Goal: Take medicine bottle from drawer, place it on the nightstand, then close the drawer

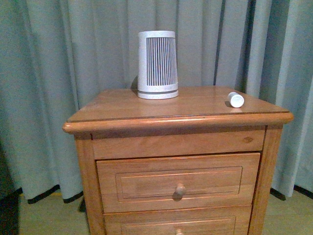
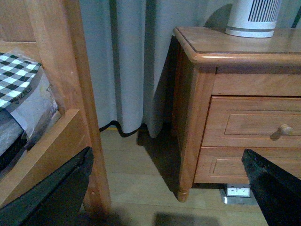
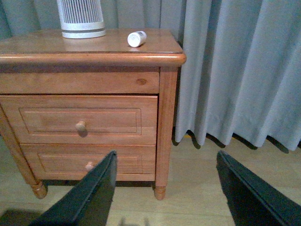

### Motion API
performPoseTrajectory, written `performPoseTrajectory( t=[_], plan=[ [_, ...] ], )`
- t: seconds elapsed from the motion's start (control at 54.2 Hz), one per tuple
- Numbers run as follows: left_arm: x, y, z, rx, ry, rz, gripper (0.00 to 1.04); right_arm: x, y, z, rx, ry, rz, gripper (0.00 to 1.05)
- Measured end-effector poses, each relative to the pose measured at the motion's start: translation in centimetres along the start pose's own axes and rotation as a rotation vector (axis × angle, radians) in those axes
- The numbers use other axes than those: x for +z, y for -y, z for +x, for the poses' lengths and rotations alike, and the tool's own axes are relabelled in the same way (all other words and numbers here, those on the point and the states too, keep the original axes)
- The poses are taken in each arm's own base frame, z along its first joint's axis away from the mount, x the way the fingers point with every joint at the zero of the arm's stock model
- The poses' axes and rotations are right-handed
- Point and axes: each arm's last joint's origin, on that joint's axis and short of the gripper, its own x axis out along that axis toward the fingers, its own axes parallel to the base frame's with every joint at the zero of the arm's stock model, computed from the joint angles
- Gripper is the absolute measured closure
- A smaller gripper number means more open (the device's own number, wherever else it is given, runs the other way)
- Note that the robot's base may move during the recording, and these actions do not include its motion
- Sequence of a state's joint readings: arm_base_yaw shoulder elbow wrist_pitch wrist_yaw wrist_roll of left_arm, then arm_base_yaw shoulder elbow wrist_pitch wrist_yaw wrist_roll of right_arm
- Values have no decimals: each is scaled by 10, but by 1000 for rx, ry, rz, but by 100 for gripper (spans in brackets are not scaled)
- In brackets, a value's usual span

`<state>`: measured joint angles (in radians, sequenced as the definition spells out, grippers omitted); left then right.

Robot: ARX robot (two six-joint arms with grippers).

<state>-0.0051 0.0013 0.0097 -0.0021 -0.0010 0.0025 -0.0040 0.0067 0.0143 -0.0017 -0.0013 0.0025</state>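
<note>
Small white capped medicine bottle lies on its side at right of orange-brown wooden nightstand, upper drawer shut, both grippers spread, empty, right gripper nearer.

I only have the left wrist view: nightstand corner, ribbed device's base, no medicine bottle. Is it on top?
Observer: Yes. The medicine bottle lies on its side on the nightstand, near the top's right edge.
Operator: My view cuts off the drawer's right end. Is it shut there?
Observer: Yes. The right wrist view shows the drawer front in line with the frame at that end.
Operator: And the right gripper?
Observer: The right gripper is open and empty, clear of the nightstand.
</note>
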Motion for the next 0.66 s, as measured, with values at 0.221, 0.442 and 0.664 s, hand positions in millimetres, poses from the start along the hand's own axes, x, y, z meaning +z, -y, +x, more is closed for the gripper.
performPoseTrajectory(
  t=[0.221, 0.442, 0.664],
  plan=[
    [0, 0, 0, 0, 0, 0, 7, 0, 0, 0, 0, 0, 0, 7],
    [0, 0, 0, 0, 0, 0, 7, 0, 0, 0, 0, 0, 0, 7],
    [0, 0, 0, 0, 0, 0, 7, 0, 0, 0, 0, 0, 0, 7]
  ],
)
